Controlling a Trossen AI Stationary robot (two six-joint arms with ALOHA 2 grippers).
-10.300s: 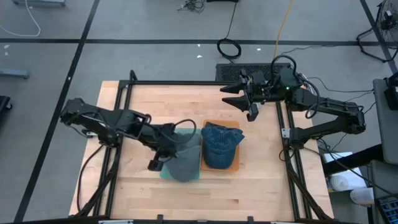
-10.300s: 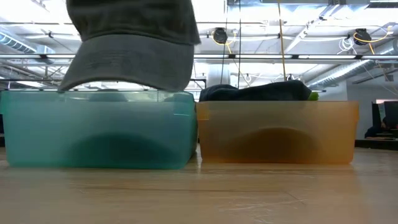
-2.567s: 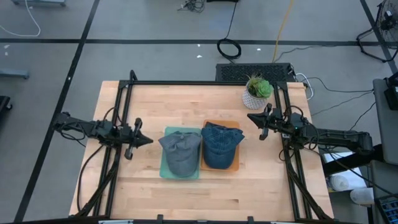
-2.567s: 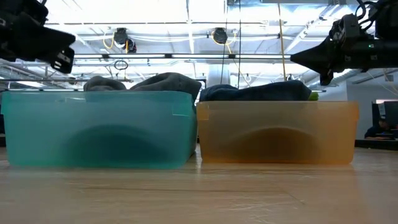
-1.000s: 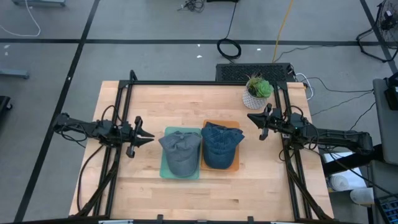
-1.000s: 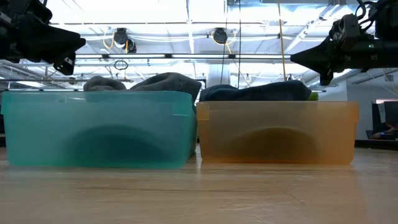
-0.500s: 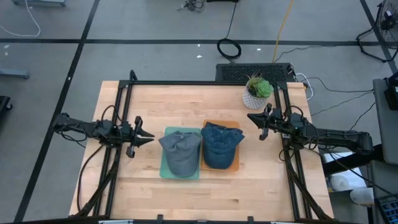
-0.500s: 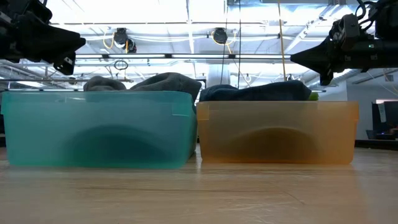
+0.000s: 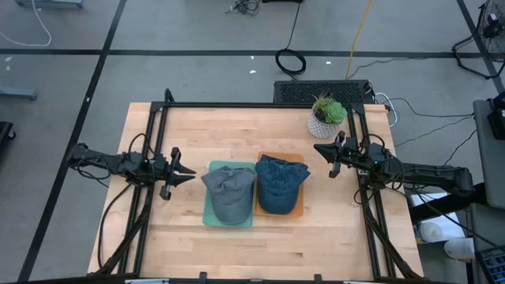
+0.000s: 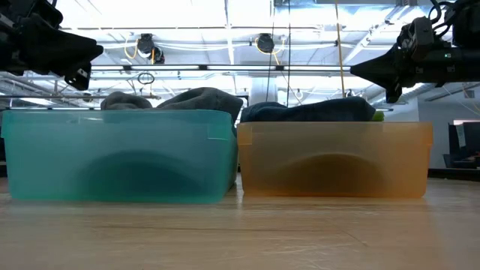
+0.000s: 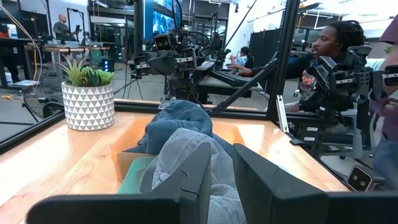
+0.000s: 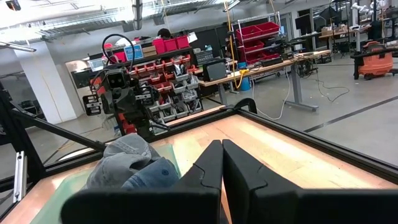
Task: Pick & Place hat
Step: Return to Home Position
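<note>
Both tools hover empty at either side of the bench (image 9: 237,126), the left tool (image 9: 189,174) slightly apart, the right tool (image 9: 318,148) pressed together; the gray cap (image 9: 230,193) lies in the blue bin (image 9: 207,214), the blue cap (image 9: 280,183) in the orange bin (image 9: 299,211); sorting looks finished, so only parking the arms at home remains.

No lettering, brand, number or sign is readable on the blue bin (image 10: 120,154), the orange bin (image 10: 334,157) or the plant pot (image 11: 87,107).

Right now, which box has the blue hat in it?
The orange bin has the blue cap in it. The teal bin beside it holds only gray caps.
</note>
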